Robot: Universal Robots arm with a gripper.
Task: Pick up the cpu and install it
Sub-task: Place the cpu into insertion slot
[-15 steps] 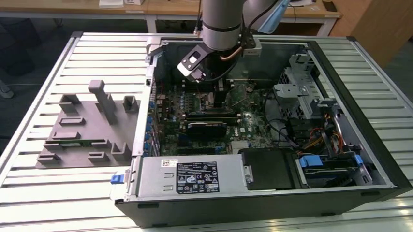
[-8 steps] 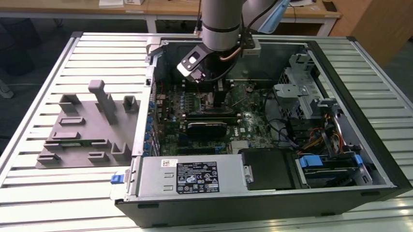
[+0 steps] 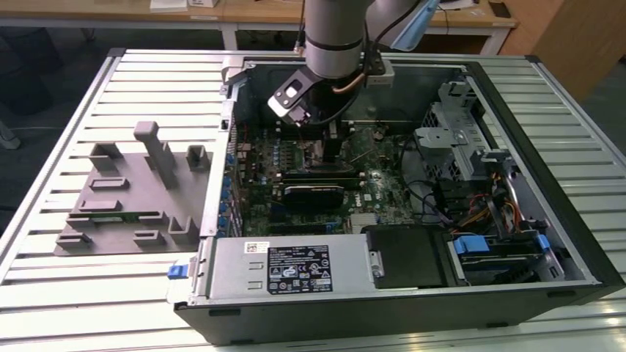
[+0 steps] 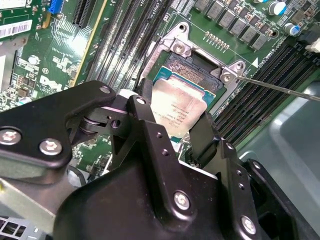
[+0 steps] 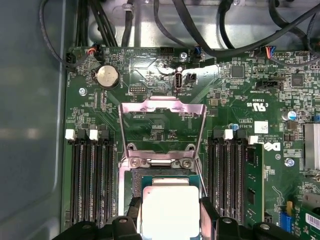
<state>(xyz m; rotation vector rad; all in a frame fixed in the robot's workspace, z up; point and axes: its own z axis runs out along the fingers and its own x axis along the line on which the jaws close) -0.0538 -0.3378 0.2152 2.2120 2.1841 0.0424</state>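
Down inside the computer case point(image 3: 391, 326), the claw point(image 4: 174, 111) is clamped on the cpu point(image 4: 177, 107) by two opposite edges, holding it right at the open socket point(image 4: 200, 67). Can't tell if it is seated. Light, stiff, flat; metal top likely slick, underside likely delicate. The edges look the safest hold.

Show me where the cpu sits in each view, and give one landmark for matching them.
Exterior view: look where the arm reaches down onto the green motherboard inside the open case.
Second wrist view: the cpu is gripped by the end effector, just over the socket frame.
First wrist view: the cpu is in the same grip, next to the socket frame.
Shared landmark: the motherboard.
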